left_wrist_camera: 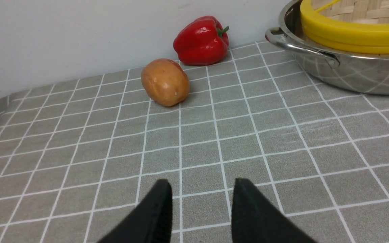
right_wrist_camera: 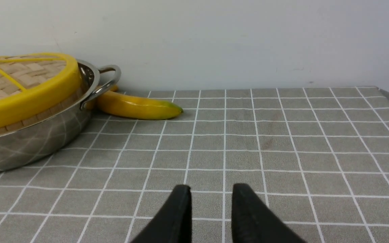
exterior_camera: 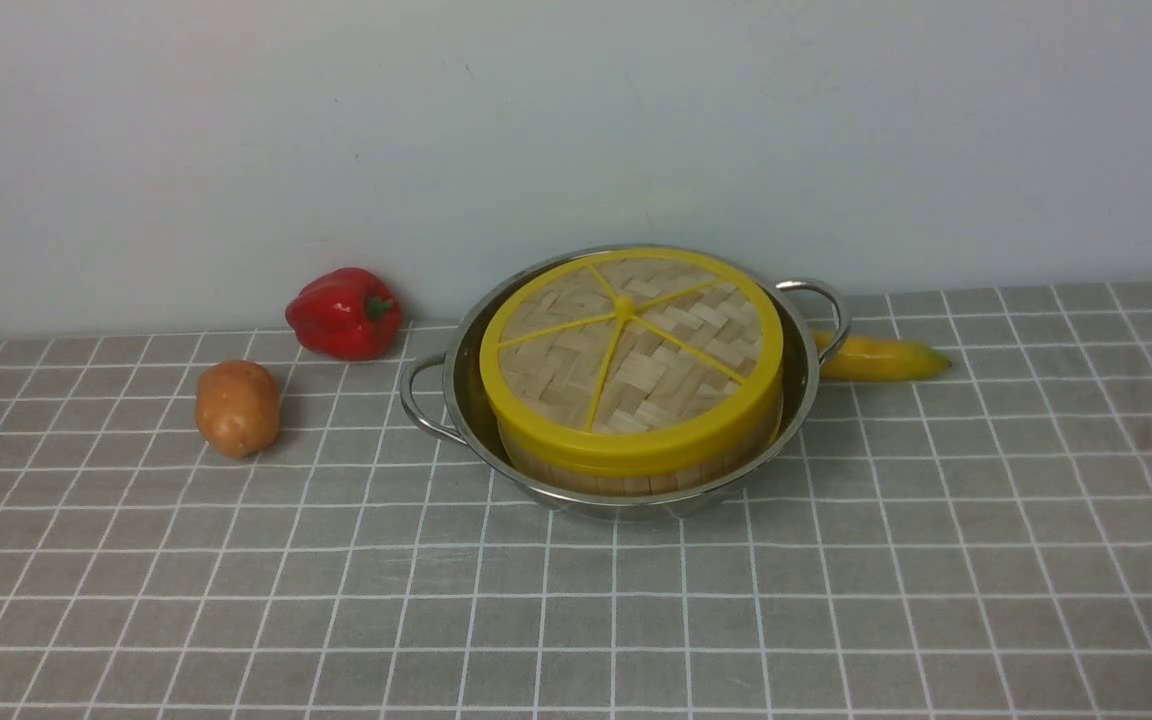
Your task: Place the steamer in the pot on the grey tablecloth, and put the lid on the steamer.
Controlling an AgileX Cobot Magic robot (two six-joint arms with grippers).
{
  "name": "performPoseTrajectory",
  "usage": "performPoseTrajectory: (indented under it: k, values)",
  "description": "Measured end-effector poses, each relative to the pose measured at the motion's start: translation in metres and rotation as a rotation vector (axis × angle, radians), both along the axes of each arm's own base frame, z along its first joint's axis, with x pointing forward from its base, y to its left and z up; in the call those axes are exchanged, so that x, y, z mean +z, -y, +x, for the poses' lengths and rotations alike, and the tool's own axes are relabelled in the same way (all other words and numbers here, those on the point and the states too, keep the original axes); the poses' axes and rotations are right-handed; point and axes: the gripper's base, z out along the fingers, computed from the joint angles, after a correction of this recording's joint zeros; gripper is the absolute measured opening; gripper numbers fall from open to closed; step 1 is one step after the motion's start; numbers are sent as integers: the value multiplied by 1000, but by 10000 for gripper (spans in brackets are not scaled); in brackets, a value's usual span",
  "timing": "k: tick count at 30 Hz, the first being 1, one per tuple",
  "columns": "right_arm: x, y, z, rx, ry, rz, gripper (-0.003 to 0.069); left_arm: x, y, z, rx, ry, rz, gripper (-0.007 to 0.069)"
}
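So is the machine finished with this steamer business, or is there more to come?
It looks finished. The steamer sits inside the pot on the grey tablecloth, and the lid rests on top of it. Nothing is in hand: both sets of fingers are empty, away from the pot. Nothing seems left.

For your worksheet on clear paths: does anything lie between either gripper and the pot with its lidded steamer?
Nothing visible does. Bare grey tablecloth separates the left gripper and the right gripper from the pot. Potato, pepper and banana lie aside.

black tapered fingers [left_wrist_camera: 157,212], matte, pointed tips
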Motion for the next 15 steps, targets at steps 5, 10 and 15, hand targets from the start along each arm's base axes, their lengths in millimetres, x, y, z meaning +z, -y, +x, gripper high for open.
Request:
performPoseTrajectory:
  k: [5, 10, 15]
  values:
    - [0, 0, 0, 0, 0, -1, 211, 0, 0, 0, 0, 0, 0, 243]
    - [0, 0, 0, 0, 0, -1, 225, 0, 0, 0, 0, 0, 0, 243]
    - [0, 0, 0, 0, 0, -1, 236, 0, 0, 0, 0, 0, 0, 243]
